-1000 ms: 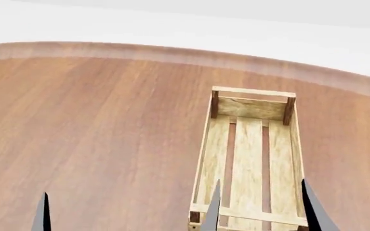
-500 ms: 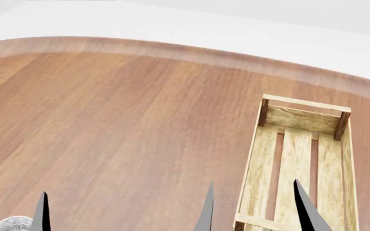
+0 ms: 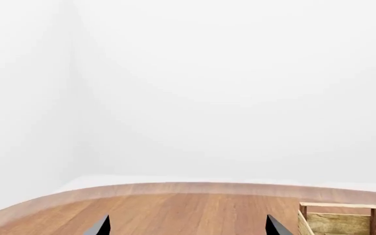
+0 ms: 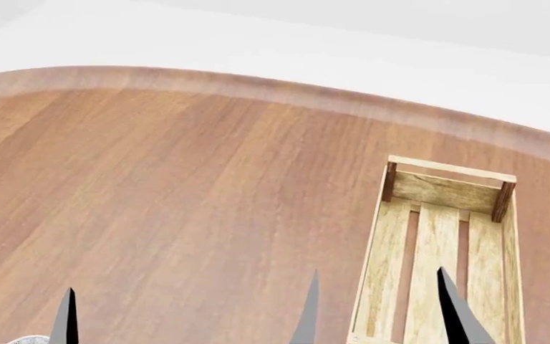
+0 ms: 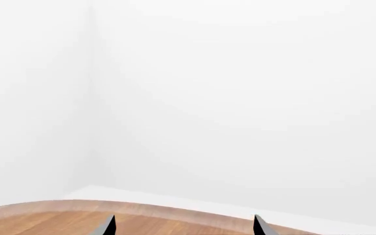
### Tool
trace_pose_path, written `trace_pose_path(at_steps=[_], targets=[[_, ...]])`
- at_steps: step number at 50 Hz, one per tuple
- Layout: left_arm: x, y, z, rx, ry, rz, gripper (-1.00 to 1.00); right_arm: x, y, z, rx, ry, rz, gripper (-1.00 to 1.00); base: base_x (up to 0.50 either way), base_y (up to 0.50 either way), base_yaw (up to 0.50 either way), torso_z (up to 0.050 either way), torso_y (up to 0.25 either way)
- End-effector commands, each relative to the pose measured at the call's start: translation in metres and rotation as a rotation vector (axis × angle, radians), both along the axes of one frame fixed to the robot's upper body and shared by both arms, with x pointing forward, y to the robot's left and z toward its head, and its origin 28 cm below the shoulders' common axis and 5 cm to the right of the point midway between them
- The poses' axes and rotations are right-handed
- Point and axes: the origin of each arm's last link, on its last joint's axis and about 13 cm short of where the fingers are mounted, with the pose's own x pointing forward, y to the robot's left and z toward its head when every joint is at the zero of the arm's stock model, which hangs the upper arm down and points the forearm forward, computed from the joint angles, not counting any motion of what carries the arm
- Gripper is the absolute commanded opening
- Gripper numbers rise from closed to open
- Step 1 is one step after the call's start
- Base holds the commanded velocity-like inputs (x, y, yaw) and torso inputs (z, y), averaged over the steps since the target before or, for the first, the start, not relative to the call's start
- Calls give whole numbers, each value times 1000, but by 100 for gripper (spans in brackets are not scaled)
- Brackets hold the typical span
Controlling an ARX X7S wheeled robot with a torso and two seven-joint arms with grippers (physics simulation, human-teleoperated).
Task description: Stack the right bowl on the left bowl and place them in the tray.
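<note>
poking up from the near edge of the head view, dark fingertips of the right gripper [image 4: 380,308] stand wide apart and hold nothing, one tip over the tray [image 4: 437,244]. only one left gripper fingertip [image 4: 65,315] shows there; the left wrist view shows its two tips spread wide. a grey bowl sliver [image 4: 29,340] sits beside that tip. the wooden table [image 4: 180,201] stretches beyond.
</note>
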Motion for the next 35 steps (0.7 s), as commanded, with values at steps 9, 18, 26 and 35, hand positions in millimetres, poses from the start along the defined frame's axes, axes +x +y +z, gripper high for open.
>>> trace_pose_path(at_steps=[9,18,26,35], targets=[[2,2,4,-39,-40,0,100,3,-2,1,15,-27,-4,100,0,0,0,50,0],[1,1,4,-8,-33,-10,100,3,-2,1,17,-27,-3,100,0,0,0,46,-117],[1,0,3,-2,-30,-18,100,3,-2,1,16,-27,-5,100,0,0,0,41,-191],[1,0,2,8,-28,-17,100,3,-2,1,13,-25,-7,100,0,0,0,41,-191]])
